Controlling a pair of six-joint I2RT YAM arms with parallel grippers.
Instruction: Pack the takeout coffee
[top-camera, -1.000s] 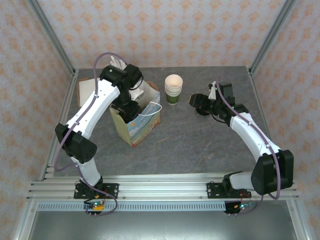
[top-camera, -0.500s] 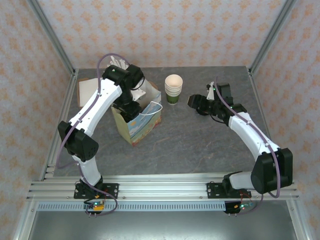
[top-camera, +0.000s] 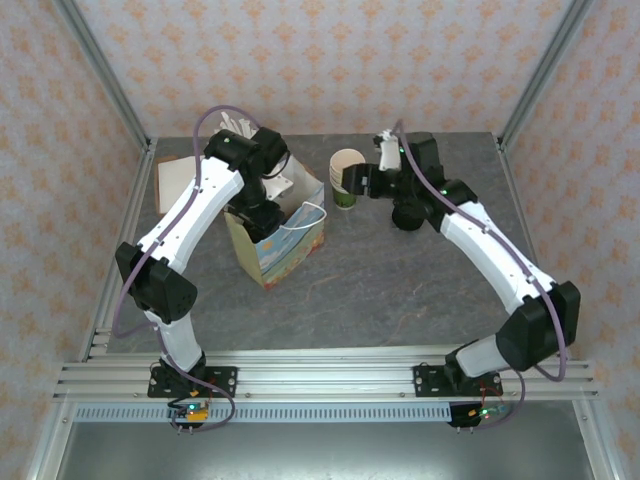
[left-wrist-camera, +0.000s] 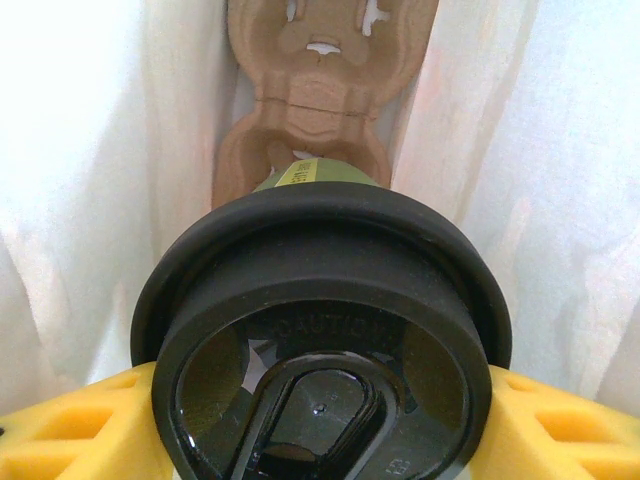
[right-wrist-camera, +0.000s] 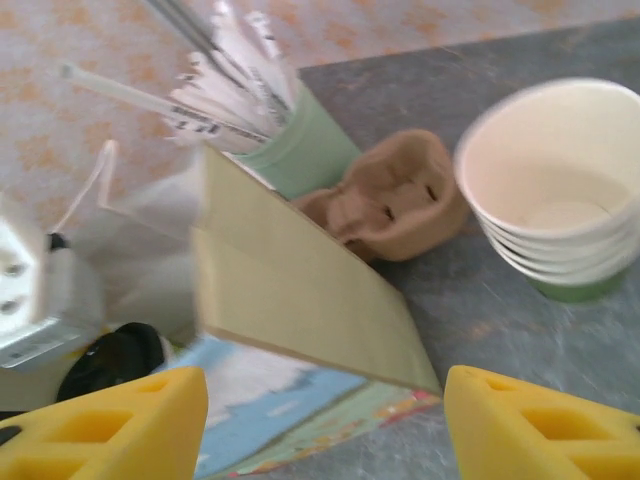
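The left gripper (left-wrist-camera: 320, 425) is clamped on the takeout coffee (left-wrist-camera: 320, 300), a small paper cup under a round black plastic lid, with a yellow finger (left-wrist-camera: 80, 425) on either side. The cup hangs inside the white-lined, picture-printed paper bag (top-camera: 290, 250). A brown moulded cardboard cup carrier (left-wrist-camera: 310, 110) lies in the bag at 12 o'clock from the lid. The right gripper (right-wrist-camera: 320, 415) has its jaws wide apart above the grey table (top-camera: 400, 290), near the stack of lidless cream-and-green paper cups (top-camera: 345, 180).
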